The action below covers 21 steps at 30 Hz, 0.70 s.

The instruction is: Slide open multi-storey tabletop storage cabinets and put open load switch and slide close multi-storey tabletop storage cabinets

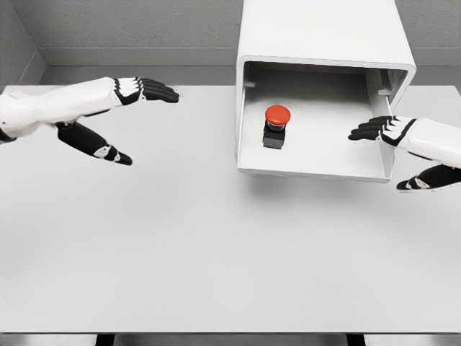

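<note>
The load switch, a red mushroom cap on a small dark block, stands upright inside the pulled-out drawer of the white cabinet. It looks light and rigid, best pinched by its body. The right hand, fingers extended and empty, reaches over the drawer's right side; the left hand hovers spread above the table.

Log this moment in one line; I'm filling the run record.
white pulled-out cabinet drawer: open | red-capped black switch: inside drawer | right hand: open, at drawer's right wall | left hand: open, away
</note>
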{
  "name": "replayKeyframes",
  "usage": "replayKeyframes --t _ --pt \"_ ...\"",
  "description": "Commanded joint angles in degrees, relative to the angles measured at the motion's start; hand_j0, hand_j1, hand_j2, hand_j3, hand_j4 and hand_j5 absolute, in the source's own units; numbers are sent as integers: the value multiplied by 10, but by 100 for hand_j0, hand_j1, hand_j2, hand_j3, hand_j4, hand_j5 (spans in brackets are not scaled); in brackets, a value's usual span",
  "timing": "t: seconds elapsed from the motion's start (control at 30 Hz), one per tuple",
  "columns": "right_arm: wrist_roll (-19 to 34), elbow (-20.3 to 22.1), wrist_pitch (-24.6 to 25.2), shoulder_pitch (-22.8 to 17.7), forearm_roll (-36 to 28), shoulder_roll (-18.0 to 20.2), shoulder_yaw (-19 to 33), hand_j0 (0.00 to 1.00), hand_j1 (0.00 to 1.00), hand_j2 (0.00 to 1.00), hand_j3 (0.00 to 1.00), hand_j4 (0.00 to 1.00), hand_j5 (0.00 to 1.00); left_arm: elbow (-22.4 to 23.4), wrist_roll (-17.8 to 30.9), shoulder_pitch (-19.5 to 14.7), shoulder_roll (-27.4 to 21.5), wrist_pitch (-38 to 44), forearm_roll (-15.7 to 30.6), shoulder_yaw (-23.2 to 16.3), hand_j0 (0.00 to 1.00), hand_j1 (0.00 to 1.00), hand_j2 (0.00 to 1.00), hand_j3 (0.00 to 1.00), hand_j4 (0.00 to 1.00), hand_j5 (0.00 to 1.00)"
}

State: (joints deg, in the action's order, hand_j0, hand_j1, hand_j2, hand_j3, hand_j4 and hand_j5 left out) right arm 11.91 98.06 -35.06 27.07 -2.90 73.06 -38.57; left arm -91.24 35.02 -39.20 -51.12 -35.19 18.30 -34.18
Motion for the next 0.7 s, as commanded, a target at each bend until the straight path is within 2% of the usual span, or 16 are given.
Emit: replayKeyframes --t 0.0,0.03,0.1,0.2,0.43,0.67 --pt "-7 0 1 0 -4 -8 -19 100 100 100 100 100 100 41 0 0 19 2 5 9 100 100 100 100 100 100" --pt "-7 0 1 1 -4 -9 -20 100 100 100 100 100 100 61 0 13 25 2 3 9 100 100 100 100 100 100" --pt "-8 0 1 1 -4 -13 -23 100 100 100 100 100 100 63 0 18 32 2 4 9 100 100 100 100 100 100" --pt "-8 0 1 2 -4 -17 -27 100 100 100 100 100 100 65 0 43 43 2 4 10 100 100 100 100 100 100" --pt "-9 0 1 11 -4 -34 -35 100 100 100 100 100 100 84 0 54 55 2 6 9 100 100 100 100 100 100" --pt "-9 0 1 33 -4 -42 -49 100 100 100 100 100 100 128 0 54 82 2 3 1 100 100 100 100 100 100"
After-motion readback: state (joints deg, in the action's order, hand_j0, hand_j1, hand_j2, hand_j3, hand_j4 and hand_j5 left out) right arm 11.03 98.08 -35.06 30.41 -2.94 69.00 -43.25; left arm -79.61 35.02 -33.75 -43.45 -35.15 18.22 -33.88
